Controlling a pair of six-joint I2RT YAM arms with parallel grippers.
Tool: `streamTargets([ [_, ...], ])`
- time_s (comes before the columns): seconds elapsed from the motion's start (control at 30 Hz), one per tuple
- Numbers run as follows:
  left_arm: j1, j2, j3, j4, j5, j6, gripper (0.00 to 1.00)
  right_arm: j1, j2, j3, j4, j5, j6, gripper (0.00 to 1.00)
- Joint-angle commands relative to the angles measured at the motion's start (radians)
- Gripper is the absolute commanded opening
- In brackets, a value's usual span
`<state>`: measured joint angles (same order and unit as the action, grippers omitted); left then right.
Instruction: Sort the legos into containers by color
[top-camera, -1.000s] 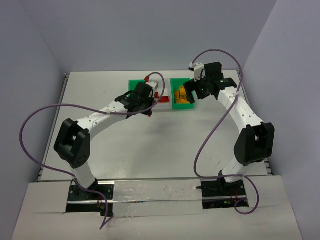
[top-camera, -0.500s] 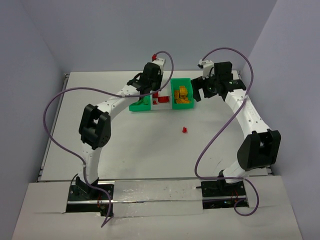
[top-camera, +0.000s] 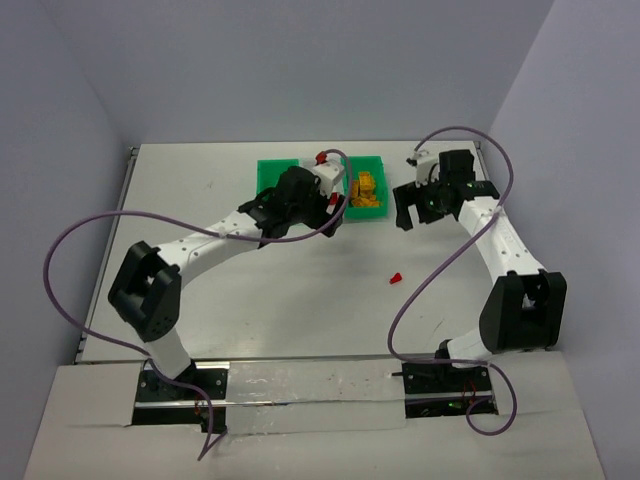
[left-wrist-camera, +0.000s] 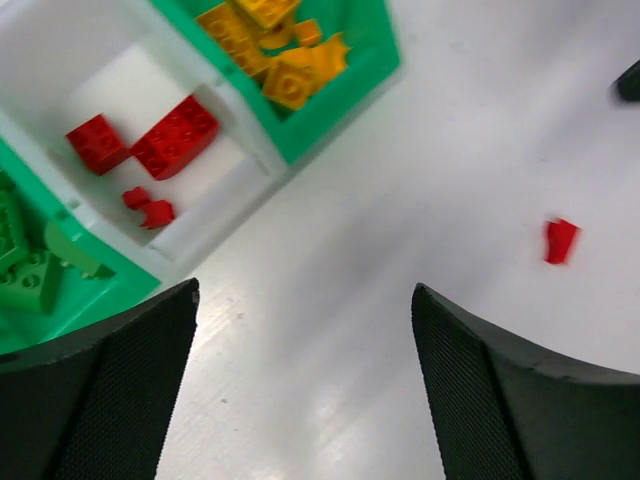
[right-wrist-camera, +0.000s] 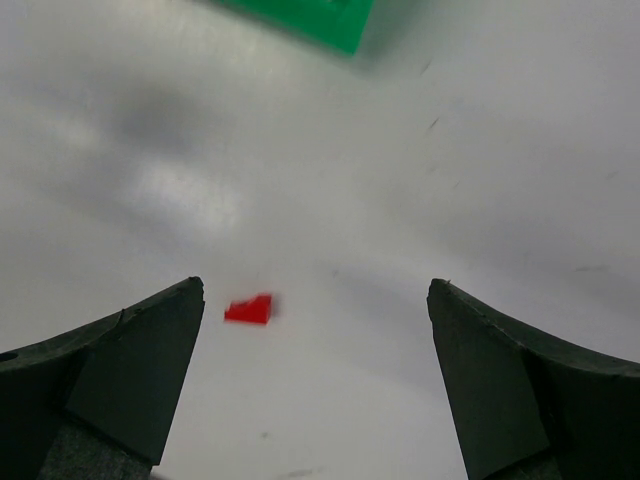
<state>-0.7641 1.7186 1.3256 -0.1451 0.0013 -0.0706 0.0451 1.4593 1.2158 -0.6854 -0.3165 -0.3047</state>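
Top external, change: left arm (top-camera: 205, 238) has come back from its reach over the containers (top-camera: 268, 170); its wrist now sits over the middle bin.
Left gripper (left-wrist-camera: 305, 300): jaws have just sprung apart after being pressed together. Fingers are spread wide with nothing between them.
Stray red lego (top-camera: 396, 277): lies on the bare table (top-camera: 250, 300), well apart from the bins. It is further right and nearer the bases than half a second ago; can't tell what shifted it.
Containers, left wrist view: white middle bin holds the red legos (left-wrist-camera: 175, 137), the green bin beyond it holds the orange legos (left-wrist-camera: 270, 50), and the green bin at lower left holds the green legos (left-wrist-camera: 25, 270).
Task meaning: judging by this, sorting is nearly done. The stray red is the only piece seen outside a bin and belongs in the white one.
Right gripper (right-wrist-camera: 315, 300): spread fully, holding nothing. It has pulled back from the orange bin to just right of the row.
Right wrist view: stray red sits on the table below the open fingers, close to the left one. A green bin corner shows at the top edge.
Left arm pose: elbow low at the left, forearm stretched up-right, gripper tilted well off straight down over the bins.
Right arm pose: elbow at the right table edge, forearm reaching up-left, gripper tilted down at the table.
Next, as a guess: right arm is better placed for the stray piece.
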Motion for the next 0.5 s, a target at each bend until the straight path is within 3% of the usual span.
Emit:
streamTargets([
  [0.0,0.015,-0.090,-0.058,0.043,0.081,-0.069,0.98,0.018,-0.078,-0.088,-0.159,-0.069,-0.160,1.00],
  [0.13,0.030,-0.122,-0.059,-0.001,0.124,-0.076,0.99,0.065,-0.074,-0.146,-0.232,-0.024,-0.271,1.00],
  [0.37,0.059,-0.171,-0.057,-0.029,0.084,-0.119,0.99,0.120,0.040,-0.131,-0.244,0.030,-0.111,0.99],
  [0.47,0.090,-0.195,-0.077,-0.032,0.088,-0.125,0.99,0.157,0.053,-0.145,-0.234,0.019,-0.121,1.00],
])
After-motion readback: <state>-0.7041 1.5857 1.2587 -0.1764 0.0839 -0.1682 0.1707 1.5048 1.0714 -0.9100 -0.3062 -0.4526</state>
